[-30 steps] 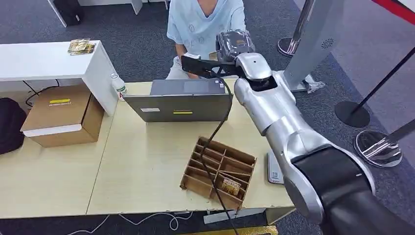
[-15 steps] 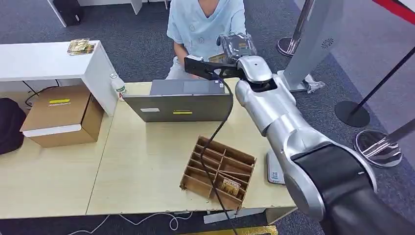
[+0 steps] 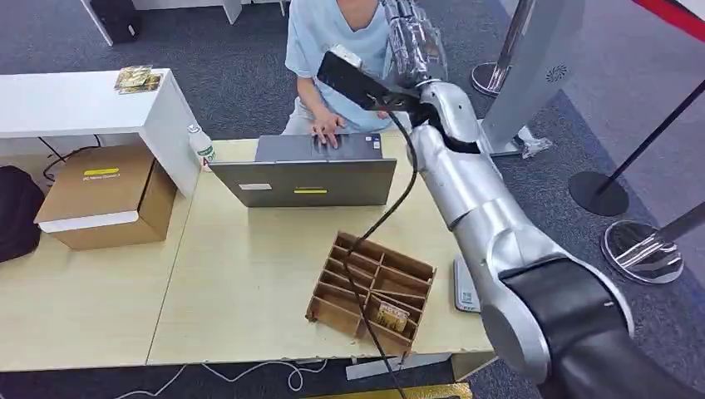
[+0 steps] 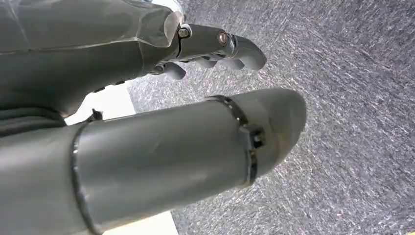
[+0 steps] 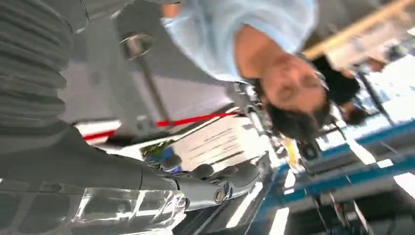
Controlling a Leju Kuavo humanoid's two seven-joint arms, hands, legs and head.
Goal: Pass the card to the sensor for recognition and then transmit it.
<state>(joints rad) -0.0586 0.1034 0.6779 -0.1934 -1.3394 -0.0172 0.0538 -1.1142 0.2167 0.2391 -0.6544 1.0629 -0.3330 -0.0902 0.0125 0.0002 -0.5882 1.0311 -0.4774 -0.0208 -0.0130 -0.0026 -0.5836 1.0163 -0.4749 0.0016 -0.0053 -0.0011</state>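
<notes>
Right hand (image 3: 411, 37) has risen, now holding nothing.

Right hand (image 3: 413, 37) is hovering high above the table's far edge, close in front of a seated person (image 3: 337, 41). Open laptop (image 3: 308, 170) is standing below it, blocking a low approach from the near side. Bare tabletop (image 3: 241, 274) is lying open left of the wooden divider tray (image 3: 372, 287). A stanchion post (image 3: 532, 58) is standing right of the arm.
</notes>
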